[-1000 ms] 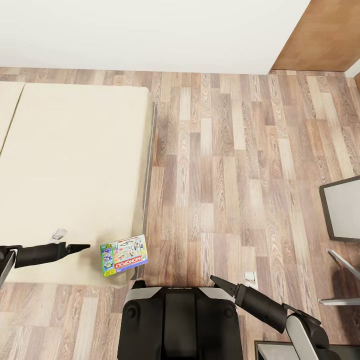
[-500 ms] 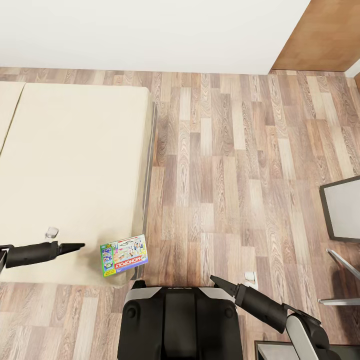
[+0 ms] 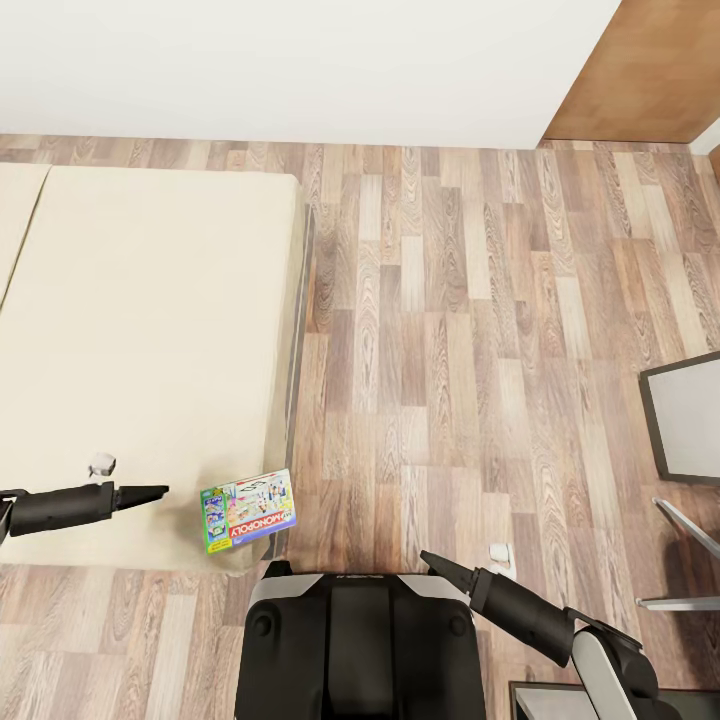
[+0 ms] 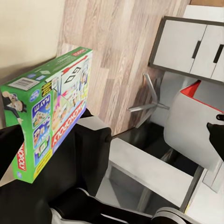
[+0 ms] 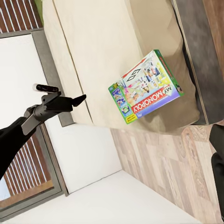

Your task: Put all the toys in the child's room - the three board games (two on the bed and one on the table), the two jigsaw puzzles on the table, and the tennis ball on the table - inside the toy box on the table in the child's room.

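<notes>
A Monopoly board game (image 3: 248, 510) with a green edge lies flat on the near right corner of the cream bed (image 3: 140, 340). My left gripper (image 3: 150, 492) hovers over the bed a short way left of the box and points at it. In the left wrist view the box (image 4: 46, 112) is close ahead, with one dark finger (image 4: 8, 147) at each side, so the gripper is open and empty. My right gripper (image 3: 436, 560) hangs over the floor beside my base, well right of the box. The right wrist view takes in the box (image 5: 147, 86) and the left gripper (image 5: 77, 99).
Wood-plank floor (image 3: 460, 350) stretches between the bed and a corner of a white drawer cabinet at the right edge. Chair legs (image 3: 680, 560) stand near it. A brown door (image 3: 640, 70) is at the far right, and the white drawers (image 4: 186, 44) are to the right, past the chair legs.
My left gripper has drawn back a little to the left, away from the Monopoly box. The box, the right arm and the camera have stayed put.
</notes>
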Available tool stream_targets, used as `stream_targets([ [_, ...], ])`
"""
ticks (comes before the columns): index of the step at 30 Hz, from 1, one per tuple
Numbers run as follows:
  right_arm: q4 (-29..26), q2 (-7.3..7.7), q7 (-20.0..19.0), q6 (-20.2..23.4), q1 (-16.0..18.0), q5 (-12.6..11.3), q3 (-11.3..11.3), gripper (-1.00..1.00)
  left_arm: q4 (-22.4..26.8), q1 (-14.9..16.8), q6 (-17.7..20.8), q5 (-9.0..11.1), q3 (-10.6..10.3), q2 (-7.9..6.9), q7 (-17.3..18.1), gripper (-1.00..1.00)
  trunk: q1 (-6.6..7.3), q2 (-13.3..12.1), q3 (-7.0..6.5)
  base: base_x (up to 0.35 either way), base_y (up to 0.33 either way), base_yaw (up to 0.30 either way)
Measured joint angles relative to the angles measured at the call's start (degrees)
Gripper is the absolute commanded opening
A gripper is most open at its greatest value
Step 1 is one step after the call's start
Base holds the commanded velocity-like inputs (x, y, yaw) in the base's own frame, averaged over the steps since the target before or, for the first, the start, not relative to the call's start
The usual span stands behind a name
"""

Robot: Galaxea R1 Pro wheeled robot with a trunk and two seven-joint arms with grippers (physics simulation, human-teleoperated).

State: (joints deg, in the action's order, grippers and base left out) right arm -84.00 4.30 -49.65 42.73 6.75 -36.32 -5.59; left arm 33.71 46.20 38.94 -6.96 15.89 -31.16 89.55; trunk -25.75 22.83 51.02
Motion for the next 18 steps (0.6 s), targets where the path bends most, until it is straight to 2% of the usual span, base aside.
stream_targets([
  [10,-0.01,0.01,-0.22,0.08,0.00,-0.13,-1.76,1.00,0.00,0.00,0.13,0.25,-0.45,0.13,0.00,1.00,-0.01,0.00,0.00,-0.010,0.000,0.000],
  [18,-0.01,0.00,-0.47,0.09,0.00,-0.27,-2.33,1.00,0.01,0.00,0.26,0.27,-0.64,0.24,0.00,1.00,-0.01,0.00,0.00,-0.100,0.000,0.000],
])
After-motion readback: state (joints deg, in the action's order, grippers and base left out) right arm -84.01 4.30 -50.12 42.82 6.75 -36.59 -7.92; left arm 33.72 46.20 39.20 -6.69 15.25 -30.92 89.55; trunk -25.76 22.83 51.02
